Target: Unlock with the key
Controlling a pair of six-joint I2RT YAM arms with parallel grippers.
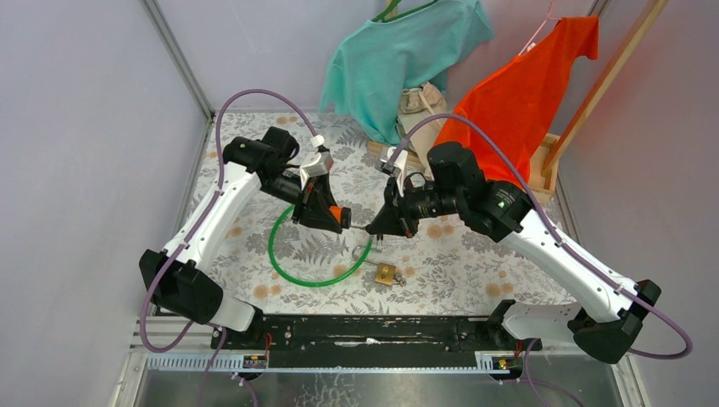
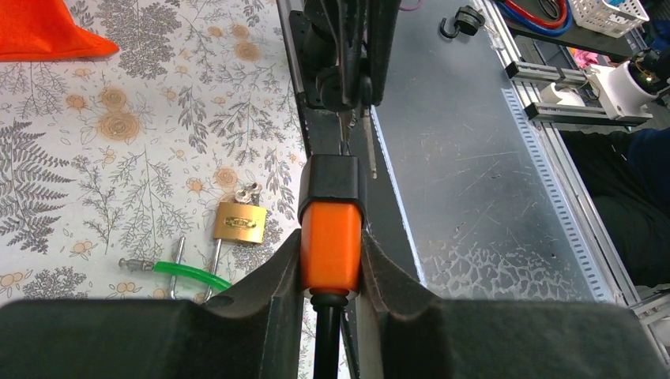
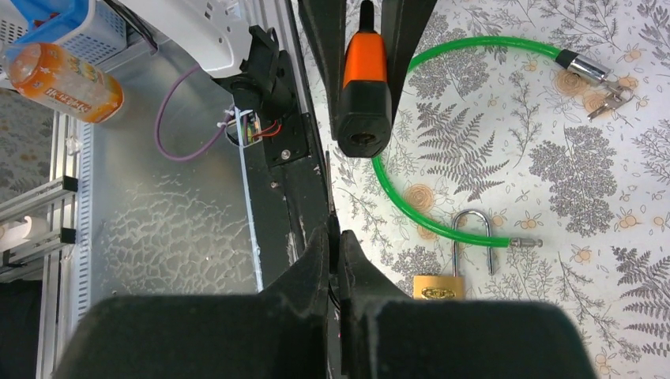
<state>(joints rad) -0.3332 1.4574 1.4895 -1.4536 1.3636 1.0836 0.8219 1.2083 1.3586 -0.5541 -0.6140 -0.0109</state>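
Two pincers: my left pincer (image 2: 332, 241) is clamped on the orange lock (image 3: 365, 87). My right pincer (image 3: 335, 237) is pinched tight on the key (image 2: 369, 146).
Lock: it is up in the air between my arms, keyhole facing the right pincer.
Key: the tip is just short of the lock's black face and not yet in.
Cable: the green cable (image 3: 474, 43) lies in a loop on the table (image 3: 553, 174) below.
Risk, aim: from the right wrist the blade looks set a little to one side of the keyhole. Pushed from there, I judge it would strike the face and skid off.
Risk, grip: the key is thin and I hold it edge-on. A hard or crooked push could twist it in my fingers or knock it loose.
Risk, lock: my left pads grip only the orange sides, so force along its length might slide it back through them.
Risk, mix-up: a brass padlock (image 3: 438, 290) lies on the table near the cable. I cannot tell whether my key belongs to the orange lock or to that one.
Basket: a white basket (image 3: 24, 31) sits off the table's near edge with something blue in it. An orange can (image 3: 62, 75) lies against it, and I cannot tell if the can is inside.
Second basket: another white one (image 2: 604, 14) shows at the left wrist view's corner, its contents too cropped to tell.
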